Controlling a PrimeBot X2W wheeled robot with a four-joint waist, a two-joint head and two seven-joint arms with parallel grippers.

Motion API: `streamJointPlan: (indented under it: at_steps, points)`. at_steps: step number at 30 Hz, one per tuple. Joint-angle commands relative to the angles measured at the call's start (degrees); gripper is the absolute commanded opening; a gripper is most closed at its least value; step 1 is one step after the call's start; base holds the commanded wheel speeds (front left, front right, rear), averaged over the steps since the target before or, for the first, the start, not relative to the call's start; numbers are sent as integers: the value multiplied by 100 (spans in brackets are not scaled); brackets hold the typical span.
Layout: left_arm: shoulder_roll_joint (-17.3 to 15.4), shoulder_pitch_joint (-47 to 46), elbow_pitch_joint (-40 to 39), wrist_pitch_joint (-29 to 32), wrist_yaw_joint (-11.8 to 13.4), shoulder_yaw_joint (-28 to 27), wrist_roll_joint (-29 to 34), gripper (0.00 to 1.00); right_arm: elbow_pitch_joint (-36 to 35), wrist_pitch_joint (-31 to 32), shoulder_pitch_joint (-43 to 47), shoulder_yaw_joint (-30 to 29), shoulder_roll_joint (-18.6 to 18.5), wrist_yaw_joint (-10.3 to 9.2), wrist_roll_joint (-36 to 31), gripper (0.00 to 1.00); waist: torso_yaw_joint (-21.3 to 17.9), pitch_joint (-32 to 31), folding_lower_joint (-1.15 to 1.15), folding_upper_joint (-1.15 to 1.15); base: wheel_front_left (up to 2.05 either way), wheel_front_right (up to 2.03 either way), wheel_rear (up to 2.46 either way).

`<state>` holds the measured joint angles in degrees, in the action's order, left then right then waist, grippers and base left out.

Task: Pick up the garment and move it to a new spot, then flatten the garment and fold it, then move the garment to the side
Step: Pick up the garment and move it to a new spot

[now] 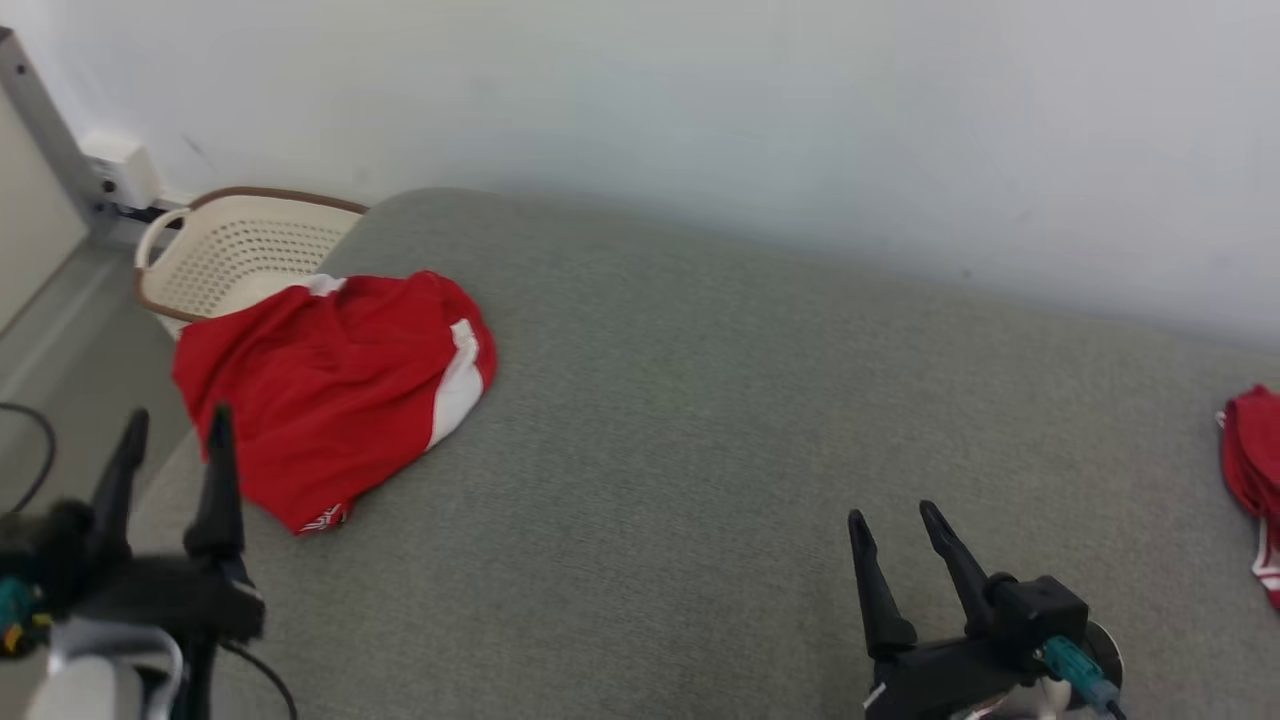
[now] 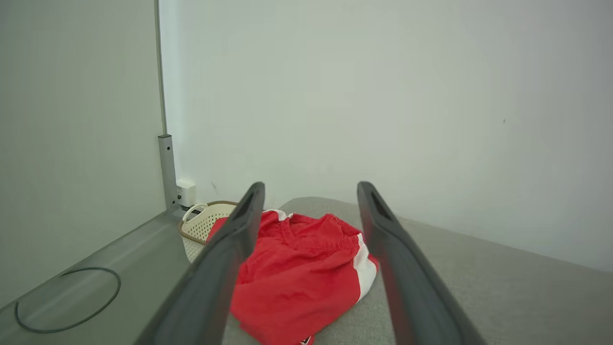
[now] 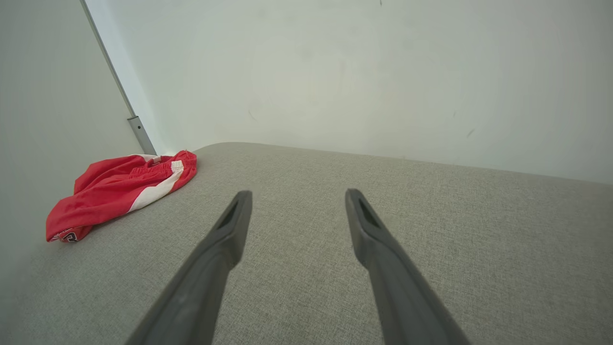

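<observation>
Lying crumpled at the left edge of the grey fabric surface (image 1: 700, 400), red garment (image 1: 330, 400) beside a cream basket (image 1: 230, 255), left end effector (image 1: 178, 415) hovered nearby, fingers apart, right end effector (image 1: 892, 513) also spread, empty.

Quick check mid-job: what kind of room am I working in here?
Probably a plain indoor laundry-folding setup: red shorts crumpled on a grey fabric-covered surface, a perforated cream laundry basket beside it, bare white wall behind.

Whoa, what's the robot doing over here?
It looks ready to tidy clothes. Crumpled red shorts lie at the left corner of the grey cushion, beside a basket. Its left end effector is open near them, holding nothing. The right end effector is open too, over bare cushion.
</observation>
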<state>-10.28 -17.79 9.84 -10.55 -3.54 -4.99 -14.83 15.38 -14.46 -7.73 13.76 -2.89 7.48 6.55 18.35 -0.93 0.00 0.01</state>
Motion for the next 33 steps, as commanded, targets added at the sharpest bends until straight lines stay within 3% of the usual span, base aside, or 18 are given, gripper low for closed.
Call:
streamJointPlan:
  at_steps: [1, 7, 16, 23, 33]
  points:
    - [-83, -189, 79, 54, -39, -7, -12, 100, -29, -22, -72, 37, 0, 3, 41, 100, -386, 350, 0, -1, 0, 0, 0]
    - [-539, -1396, 787, 451, -200, 2, -197, 100, -99, -49, -591, 490, -1, 3, 157, 100, -1095, 947, 0, -1, 0, 0, 0]
    - [-959, -2540, 2070, 689, -290, -40, -476, 100, -147, -74, -1140, 855, -2, 3, 250, 100, -1747, 1548, 0, -1, 0, 0, 0]
    - [-1308, -3270, 3274, 910, -336, 112, -496, 100, -271, -78, -1429, 967, 0, 3, 271, 100, -2159, 1949, 0, -1, 0, 0, 0]
    - [-1604, -3540, 4440, 1393, -378, 485, -642, 100, -340, -80, -1507, 989, 1, 3, 290, 100, -2360, 2017, 0, -1, 0, 0, 0]
